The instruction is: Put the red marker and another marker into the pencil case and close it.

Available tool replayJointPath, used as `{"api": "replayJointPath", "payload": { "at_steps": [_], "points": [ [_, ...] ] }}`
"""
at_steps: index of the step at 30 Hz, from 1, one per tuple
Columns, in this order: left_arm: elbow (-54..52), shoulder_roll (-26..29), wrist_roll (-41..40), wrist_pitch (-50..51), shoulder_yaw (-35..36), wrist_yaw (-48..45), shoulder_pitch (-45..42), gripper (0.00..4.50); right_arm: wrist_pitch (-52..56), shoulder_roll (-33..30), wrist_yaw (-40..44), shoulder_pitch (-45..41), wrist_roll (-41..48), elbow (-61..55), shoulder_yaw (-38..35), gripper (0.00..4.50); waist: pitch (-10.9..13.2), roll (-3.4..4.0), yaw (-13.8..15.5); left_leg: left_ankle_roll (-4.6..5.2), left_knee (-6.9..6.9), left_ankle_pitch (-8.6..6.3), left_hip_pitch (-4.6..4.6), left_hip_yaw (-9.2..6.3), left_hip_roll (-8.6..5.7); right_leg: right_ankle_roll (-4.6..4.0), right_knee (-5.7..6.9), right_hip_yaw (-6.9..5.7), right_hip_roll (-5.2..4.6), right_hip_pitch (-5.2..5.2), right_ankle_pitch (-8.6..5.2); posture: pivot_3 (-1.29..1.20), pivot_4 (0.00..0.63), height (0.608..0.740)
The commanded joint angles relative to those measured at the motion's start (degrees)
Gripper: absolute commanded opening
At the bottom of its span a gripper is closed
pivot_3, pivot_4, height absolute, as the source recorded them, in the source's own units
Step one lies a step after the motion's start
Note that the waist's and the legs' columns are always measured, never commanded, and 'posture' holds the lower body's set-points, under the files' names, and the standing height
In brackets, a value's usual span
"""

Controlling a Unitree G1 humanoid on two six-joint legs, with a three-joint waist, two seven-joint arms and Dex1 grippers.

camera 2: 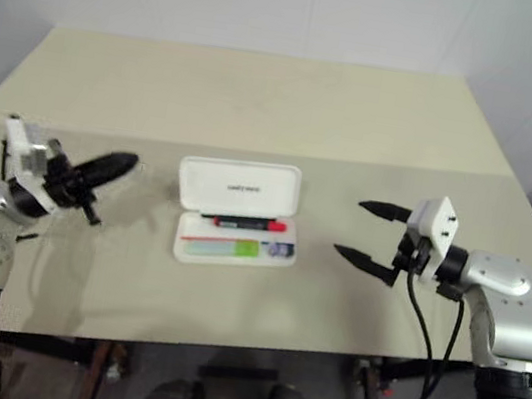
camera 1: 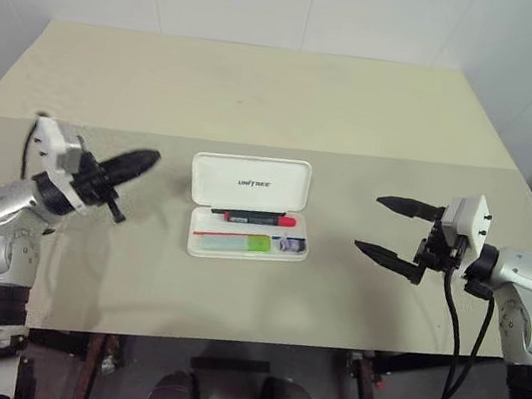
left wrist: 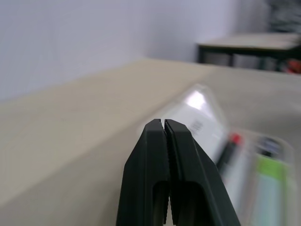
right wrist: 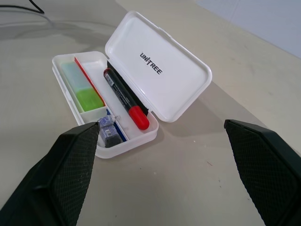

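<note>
The white pencil case (right wrist: pixel 157 70) lies open on the table (camera 1: pixel 263 88), holding the red marker (right wrist: pixel 124 97) and green marker (right wrist: pixel 84 89). The left gripper (camera 1: pixel 140 161) is closed and empty; the right gripper (camera 1: pixel 388 226) is spread wide and empty.

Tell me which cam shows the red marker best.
Right wrist view: the red marker lies whole and close in the open pencil case, beside the lid hinge. Both eye views show it small, across the case. Left wrist view catches only its blurred red cap past the fingers.

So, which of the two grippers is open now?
The right gripper: its fingers stand wide apart. The left gripper has its fingers pressed together, holding nothing.
</note>
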Motion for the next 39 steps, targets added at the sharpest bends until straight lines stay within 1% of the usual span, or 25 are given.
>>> {"api": "replayJointPath", "payload": {
  "at_steps": [1,5,10,13,16,20,24,28,35,39],
  "points": [
    [2.9,-0.9,3.0,-3.6,-0.3,3.6,-2.2,0.03,0.0,0.0,-0.8,0.3,1.1,-2.6,-0.8,4.5,0.0,0.0,0.0,0.0,0.0,0.0,0.0,0.01,-0.01,0.01,-0.01,0.0,0.0,0.0,0.0,0.0,0.15,0.74],
    [7.5,-1.7,9.5,-3.9,-5.7,6.9,-5.2,0.03,0.3,0.3,-1.7,0.8,1.3,-3.8,-0.7,4.5,0.0,-0.01,0.1,0.01,0.02,0.0,0.01,0.01,-0.02,0.02,0.0,0.0,0.05,0.02,0.01,0.0,0.15,0.74],
    [14.2,-2.1,14.4,-2.9,-10.1,9.8,-9.6,0.03,0.5,0.5,-2.5,1.5,1.4,-4.8,-0.7,4.5,0.0,-0.01,0.1,0.01,0.02,0.01,0.0,0.01,-0.03,0.04,-0.02,-0.01,0.07,0.02,0.02,0.0,0.15,0.74],
    [17.4,-2.9,15.7,-2.6,-11.7,10.4,-12.1,0.03,0.8,0.6,-3.2,2.0,1.5,-5.7,-0.9,4.5,0.0,-0.01,0.1,0.01,0.01,0.01,-0.02,0.01,-0.02,0.04,-0.03,-0.01,0.09,0.0,0.02,0.0,0.15,0.74],
    [18.5,-3.9,16.0,-2.2,-12.8,9.4,-13.4,0.03,0.9,0.7,-3.8,2.5,1.7,-6.3,-1.0,4.5,0.0,-0.01,0.0,0.01,0.01,0.01,-0.02,0.03,-0.02,0.04,-0.03,0.0,0.09,0.0,0.02,0.0,0.15,0.74],
    [19.2,-4.9,15.2,-2.9,-13.6,7.4,-14.8,0.03,0.8,1.0,-4.4,3.1,1.7,-6.7,-1.0,4.5,0.0,-0.02,0.1,0.01,0.02,0.01,-0.02,0.03,-0.02,0.04,-0.03,-0.01,0.1,0.0,0.02,0.0,0.15,0.74],
    [17.7,-5.2,13.3,-3.3,-13.1,3.2,-15.0,0.03,0.5,1.3,-4.8,3.5,1.7,-6.8,-0.9,4.5,0.0,-0.02,0.1,0.01,0.03,0.01,-0.02,0.03,-0.02,0.05,-0.03,0.0,0.11,0.01,0.03,0.0,0.15,0.74],
    [16.4,-3.5,12.9,-2.5,-13.0,-0.1,-14.6,0.03,0.3,1.8,-5.1,4.1,1.5,-6.9,-0.8,4.5,0.0,-0.02,0.1,0.01,0.04,0.01,-0.03,0.03,-0.02,0.05,-0.03,-0.01,0.11,0.01,0.03,0.0,0.15,0.74],
    [11.8,-0.4,14.7,-3.4,-17.0,-8.4,-15.1,0.03,0.0,2.3,-5.3,4.4,1.4,-6.6,-0.4,4.5,0.0,-0.02,0.1,0.01,0.04,0.01,-0.02,0.04,-0.03,0.05,-0.03,0.0,0.11,0.01,0.03,0.0,0.15,0.74],
    [9.3,-0.5,15.1,-3.1,-19.6,-11.2,-15.6,0.03,-0.2,2.8,-5.4,4.2,1.1,-6.4,-0.1,4.5,0.0,-0.03,0.2,0.01,0.06,0.01,-0.03,0.02,-0.03,0.05,-0.02,-0.01,0.11,0.02,0.03,0.0,0.15,0.74]
  ]
}}
